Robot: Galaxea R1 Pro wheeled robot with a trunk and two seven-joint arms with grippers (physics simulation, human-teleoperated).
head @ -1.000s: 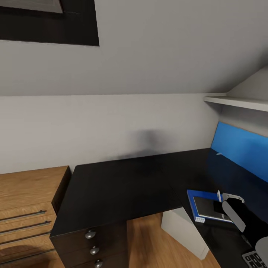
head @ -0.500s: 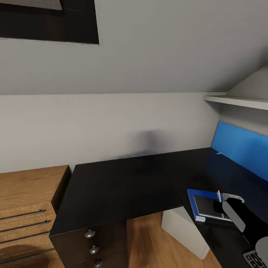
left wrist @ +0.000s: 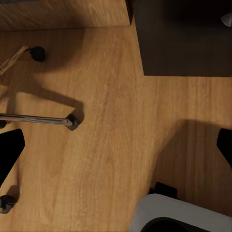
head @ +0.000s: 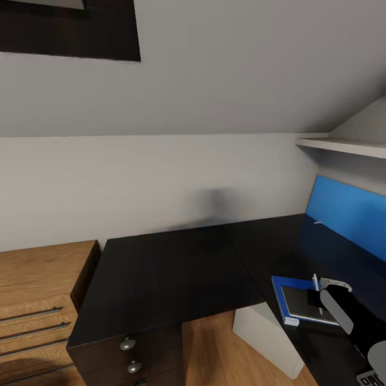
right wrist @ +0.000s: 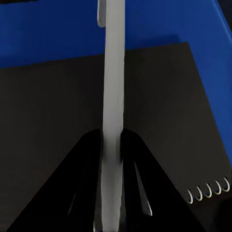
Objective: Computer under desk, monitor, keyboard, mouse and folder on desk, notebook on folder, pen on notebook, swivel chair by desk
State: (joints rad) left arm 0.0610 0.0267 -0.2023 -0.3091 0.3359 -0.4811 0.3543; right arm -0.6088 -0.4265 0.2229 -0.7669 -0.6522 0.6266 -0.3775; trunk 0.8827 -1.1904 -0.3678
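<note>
- Your right gripper (right wrist: 112, 193) was clenched on the pen (right wrist: 112, 121); in the right wrist view its two dark fingers (right wrist: 84, 183) pinched the white-silver stick from both sides, with the pen's far end reaching past the notebook.
- The notebook (head: 301, 303) lay flat on the blue folder (head: 280, 284), both at the near right part of the black desk (head: 161, 279), close to the desk's inner edge.
- The right wrist view gave you what the head view did not: pale spiral loops (right wrist: 208, 192) along one edge of the notebook and a blue margin of folder around it.
- From the head view you could see the pen (head: 316, 282) standing roughly upright over the notebook's right side, just ahead of the right arm; you could not tell whether its tip touched the cover.
- No writing or brand mark could be read on the pen, notebook or folder.
- A corner of the keyboard (head: 375, 379) showed at the near right edge of the head view.
- Under the desk's inner corner stood the pale computer (head: 262, 335) on the wooden floor (head: 206, 348).
- The desk's drawers (head: 128, 356) with silver knobs were shut, as were those of the light wooden chest (head: 37, 300) to the left; their contents were hidden.
- The blue back panel (head: 348, 217) ran along the far right, under a white shelf (head: 343, 146).
- Your left wrist view looked down on floor and the swivel chair (left wrist: 36, 119), its chrome spokes and dark casters showing; you could not tell the left gripper's state.
</note>
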